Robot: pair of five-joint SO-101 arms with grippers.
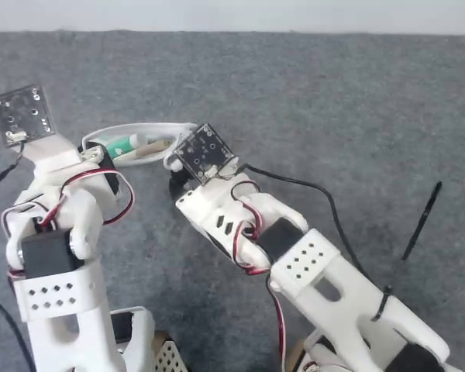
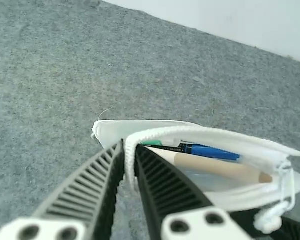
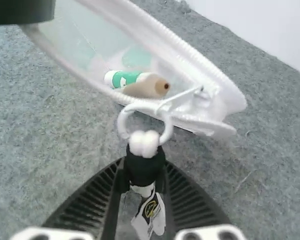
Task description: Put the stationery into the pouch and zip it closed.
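Note:
The white pouch [image 1: 151,126] is held open above the grey mat between my two arms. My left gripper [image 2: 129,155] is shut on one end of the pouch's rim [image 2: 230,134]. Inside lie a blue pen [image 2: 215,152], a tan pencil [image 2: 215,169] and a green-and-white stick [image 3: 122,78]. My right gripper [image 3: 140,175] is shut on the black zipper pull [image 3: 141,162] with its white cord loop [image 3: 140,112] at the pouch's other end [image 3: 210,85]. The zipper is open along nearly the whole length. In the high view the left gripper [image 1: 101,155] and the right gripper [image 1: 173,164] flank the pouch.
Grey mat [image 1: 333,101] spreads around the pouch and ends at a pale wall at the back. A black cable [image 1: 318,190] and a black strip [image 1: 420,221] run along the right arm. The arm bases stand at the near edge.

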